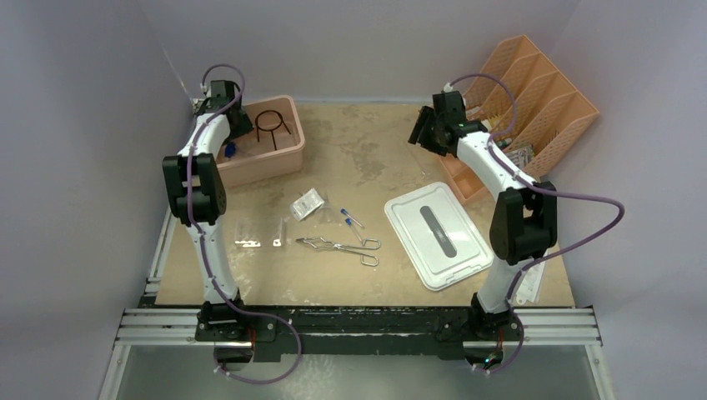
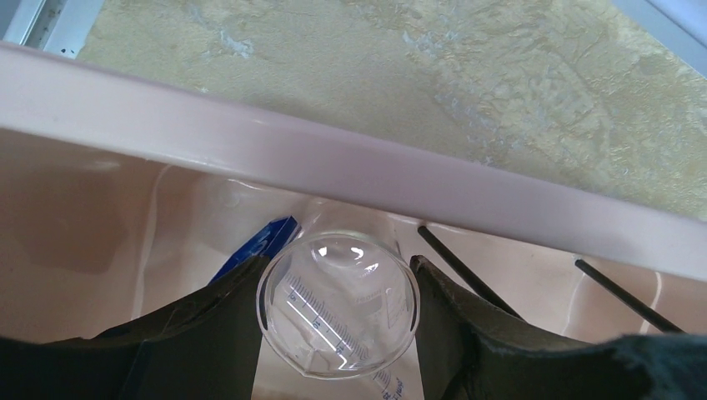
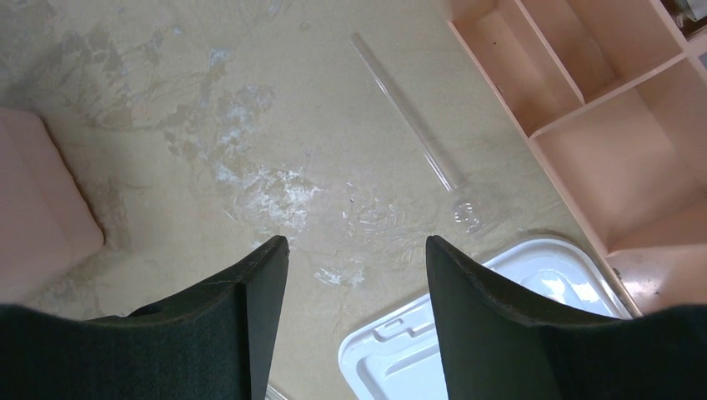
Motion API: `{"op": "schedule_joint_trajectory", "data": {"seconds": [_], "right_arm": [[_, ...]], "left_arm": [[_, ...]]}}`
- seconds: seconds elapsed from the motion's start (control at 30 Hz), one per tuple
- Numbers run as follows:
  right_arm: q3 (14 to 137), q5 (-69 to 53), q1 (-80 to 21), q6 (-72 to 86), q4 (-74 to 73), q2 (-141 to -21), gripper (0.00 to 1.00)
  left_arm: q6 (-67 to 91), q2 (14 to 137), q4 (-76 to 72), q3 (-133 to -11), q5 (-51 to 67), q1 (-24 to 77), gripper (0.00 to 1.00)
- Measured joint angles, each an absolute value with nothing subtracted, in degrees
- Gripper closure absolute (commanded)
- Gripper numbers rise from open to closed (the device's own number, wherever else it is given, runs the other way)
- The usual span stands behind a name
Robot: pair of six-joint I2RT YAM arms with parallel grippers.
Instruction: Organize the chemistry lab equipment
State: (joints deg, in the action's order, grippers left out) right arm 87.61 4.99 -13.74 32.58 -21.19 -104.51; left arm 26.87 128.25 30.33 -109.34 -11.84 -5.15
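Note:
In the left wrist view my left gripper (image 2: 336,262) is shut on a clear glass flask (image 2: 338,308) with printed graduations, its round wall touching both fingers. It hangs inside the pink bin (image 2: 333,158), beside a blue-capped item (image 2: 265,242) and the black wire ring stand (image 2: 457,267). From above, the left gripper (image 1: 232,137) is over the bin's left end. Silver tongs (image 1: 342,247), two blue-capped vials (image 1: 351,219), a small clear bag (image 1: 307,204) and a clear plastic tube rack (image 1: 258,239) lie on the table. My right gripper (image 3: 357,242) stands open over bare table, holding nothing.
A white lid (image 1: 438,233) lies at centre right. An orange divided organizer (image 1: 534,100) stands at the back right. A long thin glass tube with a bulb end (image 3: 408,117) lies on the table beside the organizer. The pink bin (image 1: 283,158) sits back left.

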Motion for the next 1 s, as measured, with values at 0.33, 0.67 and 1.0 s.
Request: {"op": "schedule_joint_trajectory", "data": {"seconds": [0.33, 0.67, 1.0], "right_arm": [[86.72, 5.56, -13.74, 32.58, -20.64, -103.33, 0.36], [84.42, 6.52, -13.74, 32.58, -19.90, -102.76, 0.36], [83.83, 6.46, -13.74, 32.51, -19.03, -100.79, 0.36]], "left_arm": [[26.94, 128.92, 30.52, -110.54, -11.70, -5.13, 0.36], [26.85, 129.34, 30.83, -111.63, -10.26, -5.13, 0.27], [25.61, 128.95, 32.47, -113.16, -11.55, -5.13, 0.28]]}}
